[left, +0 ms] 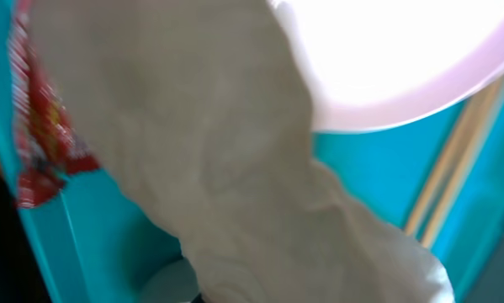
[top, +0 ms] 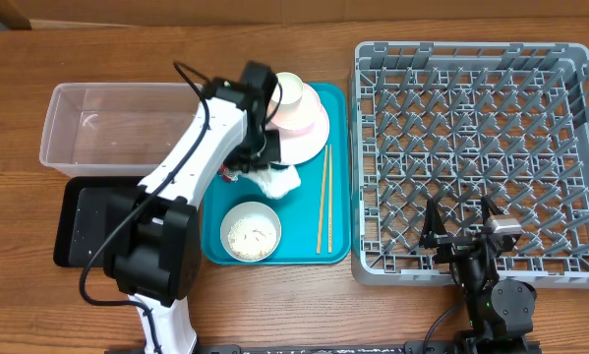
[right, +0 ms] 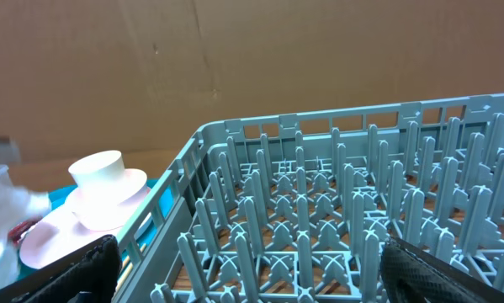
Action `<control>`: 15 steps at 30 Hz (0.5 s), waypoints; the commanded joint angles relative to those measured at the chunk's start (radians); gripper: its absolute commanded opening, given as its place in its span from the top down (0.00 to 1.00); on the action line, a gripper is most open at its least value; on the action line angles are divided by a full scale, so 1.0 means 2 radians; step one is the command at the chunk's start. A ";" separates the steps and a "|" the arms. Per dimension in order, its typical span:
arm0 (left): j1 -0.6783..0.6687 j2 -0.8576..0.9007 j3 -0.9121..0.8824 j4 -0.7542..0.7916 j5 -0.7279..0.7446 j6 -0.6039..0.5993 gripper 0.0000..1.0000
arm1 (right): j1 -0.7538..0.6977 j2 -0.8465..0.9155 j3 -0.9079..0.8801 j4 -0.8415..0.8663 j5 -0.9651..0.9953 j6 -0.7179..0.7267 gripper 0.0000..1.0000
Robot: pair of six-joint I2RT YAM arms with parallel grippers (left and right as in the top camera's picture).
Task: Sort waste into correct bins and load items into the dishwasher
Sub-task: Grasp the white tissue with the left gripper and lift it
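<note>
Above the teal tray (top: 335, 98), my left gripper (top: 263, 167) is holding the crumpled white tissue (top: 276, 181). The tissue (left: 235, 168) fills the left wrist view and hides the fingers, with the jaws shut on it. The red wrapper (left: 41, 143) lies just left of it at the tray's edge. A pale plate (top: 312, 126) carries a white cup (top: 288, 90) standing on it. A white bowl (top: 251, 233) holds rice. Chopsticks (top: 323, 197) lie along the tray's right side. My right gripper (top: 461, 228) stands open over the front edge of the grey dish rack (top: 476, 147).
The clear tub (top: 117, 128) stands at the back left, with the black tray (top: 86, 221) in front of it, partly under my left arm. The rack (right: 319, 210) with its upright pegs fills the right half of the table.
</note>
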 commanded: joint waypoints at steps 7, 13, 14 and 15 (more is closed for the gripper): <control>0.011 -0.016 0.140 -0.074 -0.025 0.014 0.96 | -0.001 -0.005 -0.005 0.004 -0.002 -0.002 0.00; 0.062 -0.016 0.148 -0.078 -0.038 0.014 0.96 | -0.001 -0.005 -0.005 0.004 -0.002 -0.002 0.00; 0.072 -0.016 0.148 -0.078 -0.038 0.014 0.96 | -0.001 -0.005 -0.005 0.004 -0.002 -0.002 0.00; 0.080 -0.016 0.148 -0.078 -0.038 0.014 0.96 | -0.001 -0.005 -0.005 0.004 -0.002 -0.002 0.00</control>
